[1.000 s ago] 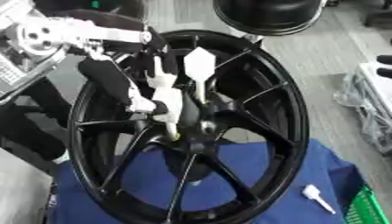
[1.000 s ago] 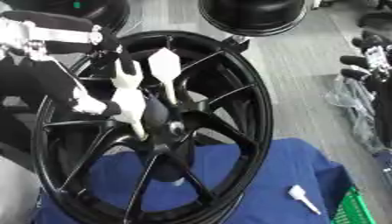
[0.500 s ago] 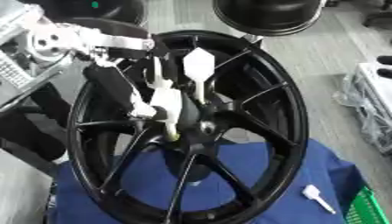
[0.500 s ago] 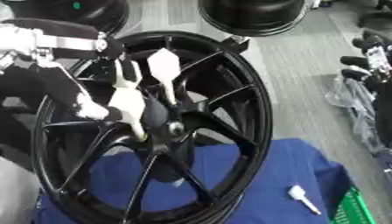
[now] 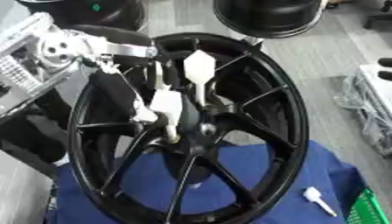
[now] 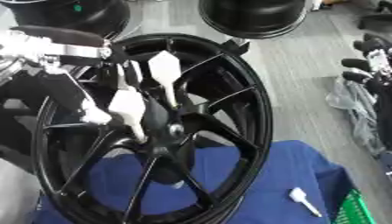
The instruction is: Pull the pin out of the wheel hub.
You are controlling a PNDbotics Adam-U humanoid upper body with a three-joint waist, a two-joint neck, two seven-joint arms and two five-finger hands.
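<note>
A black spoked wheel hub (image 5: 268,105) lies face up on a blue cloth (image 5: 268,183). A white pin with a flat six-sided head (image 5: 199,70) sticks out of the hub just above its centre. A second white pin (image 5: 167,106) stands to its lower left, with its stem reaching toward the hub centre. My left hand (image 5: 122,94) reaches in from the upper left. Its dark fingers are curled at this second pin, and a pale tip (image 5: 142,115) shows beside it. My right hand is at the right edge of the view.
A loose white pin (image 5: 318,200) lies on the cloth at the lower right, near a green crate corner (image 5: 371,210). Two black wheel rims (image 5: 268,15) stand behind the hub. Metal equipment (image 5: 23,74) is at the left, and bagged items (image 5: 375,100) lie on the floor at the right.
My left arm has sunk a little and the hand sits slightly lower on the hub. The hub and the six-sided pin have stayed in place.
</note>
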